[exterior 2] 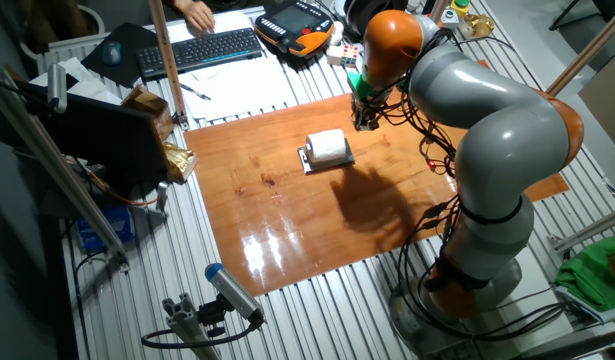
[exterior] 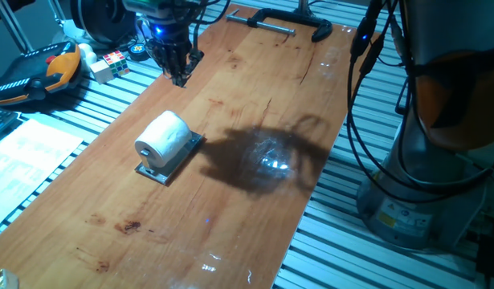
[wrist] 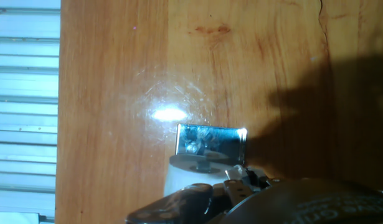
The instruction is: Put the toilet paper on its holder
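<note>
Now toilet paper sitting on holder on the bench, hand up above, apart, holding nothing, grip unclear

Robotics laboratory. A varnished wooden desk lay on a ribbed aluminium-profile bench beside the grey-and-orange robot arm. An orange-and-black teach pendant, a black computer keyboard and dangling black cables surrounded it.
</note>
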Controlling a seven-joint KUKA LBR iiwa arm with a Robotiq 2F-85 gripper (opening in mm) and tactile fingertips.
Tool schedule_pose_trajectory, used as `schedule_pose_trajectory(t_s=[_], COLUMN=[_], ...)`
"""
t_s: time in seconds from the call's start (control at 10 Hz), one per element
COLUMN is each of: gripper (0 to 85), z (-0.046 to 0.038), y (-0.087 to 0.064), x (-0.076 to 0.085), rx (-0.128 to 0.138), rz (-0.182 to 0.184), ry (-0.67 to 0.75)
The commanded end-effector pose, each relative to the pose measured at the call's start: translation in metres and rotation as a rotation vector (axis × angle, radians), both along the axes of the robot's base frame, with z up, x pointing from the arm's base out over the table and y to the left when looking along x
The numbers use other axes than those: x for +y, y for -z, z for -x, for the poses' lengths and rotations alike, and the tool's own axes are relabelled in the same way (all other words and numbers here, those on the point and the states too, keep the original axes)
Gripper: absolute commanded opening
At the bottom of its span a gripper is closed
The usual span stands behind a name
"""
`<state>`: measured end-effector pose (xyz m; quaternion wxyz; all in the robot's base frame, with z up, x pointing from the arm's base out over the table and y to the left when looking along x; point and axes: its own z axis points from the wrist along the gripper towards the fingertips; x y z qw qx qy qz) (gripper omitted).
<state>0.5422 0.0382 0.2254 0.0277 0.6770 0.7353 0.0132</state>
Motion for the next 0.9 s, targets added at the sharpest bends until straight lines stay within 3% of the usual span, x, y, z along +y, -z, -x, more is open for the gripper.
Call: schedule_pose_trajectory(t_s=[0.0, 0.8], gripper=[0.7, 0.7], z=[0.0001, 0.0003], y=[-0.0001, 0.0], x=[-0.0002, -0.0008], rx=[0.0, 0.009], rz=[0.0, -0.009], ry=[-0.006, -0.01])
